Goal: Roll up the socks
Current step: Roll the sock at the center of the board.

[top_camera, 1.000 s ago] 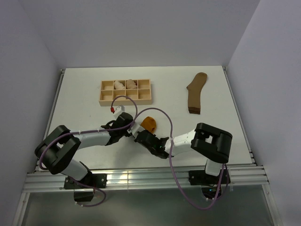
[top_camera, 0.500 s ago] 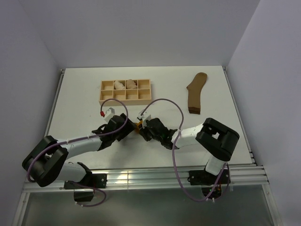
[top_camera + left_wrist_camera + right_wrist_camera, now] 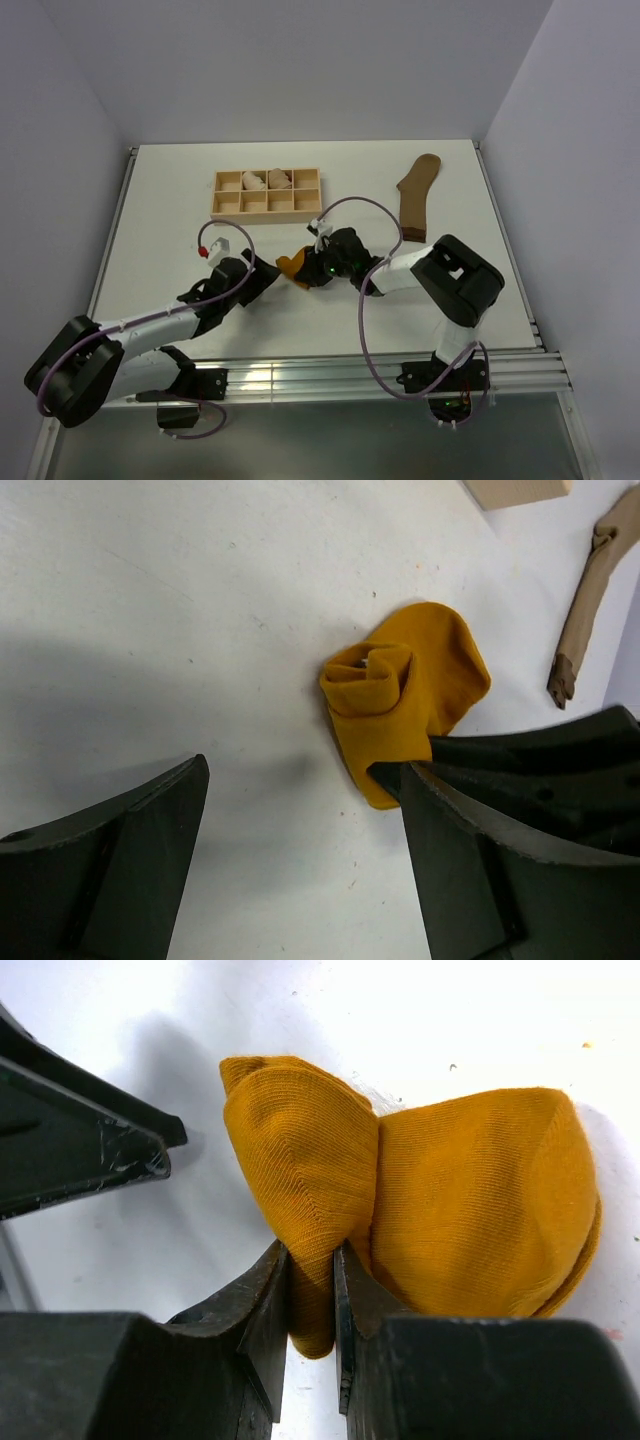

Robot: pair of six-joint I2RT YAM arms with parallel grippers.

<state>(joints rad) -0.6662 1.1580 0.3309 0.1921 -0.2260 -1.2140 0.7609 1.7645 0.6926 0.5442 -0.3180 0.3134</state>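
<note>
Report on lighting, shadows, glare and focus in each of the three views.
Top external: soft, even light, everything sharp, with a bright glare patch on the metal rail. Left wrist: the mustard sock is crisp, and a broad grey shadow lies on the table at left. Right wrist: the sock's knit is sharp, the table washes out to white at upper right, and the right gripper is dark with little detail.

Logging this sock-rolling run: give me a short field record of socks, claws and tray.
first sock: mustard-orange fabric sock, bunched up, partly rolled
right claw: shut on a fold of it
left claw: open, close beside it
second sock: olive-brown fabric sock, flat, far right, untouched
tray: wooden compartment tray holding two pale rolled bundles
</note>
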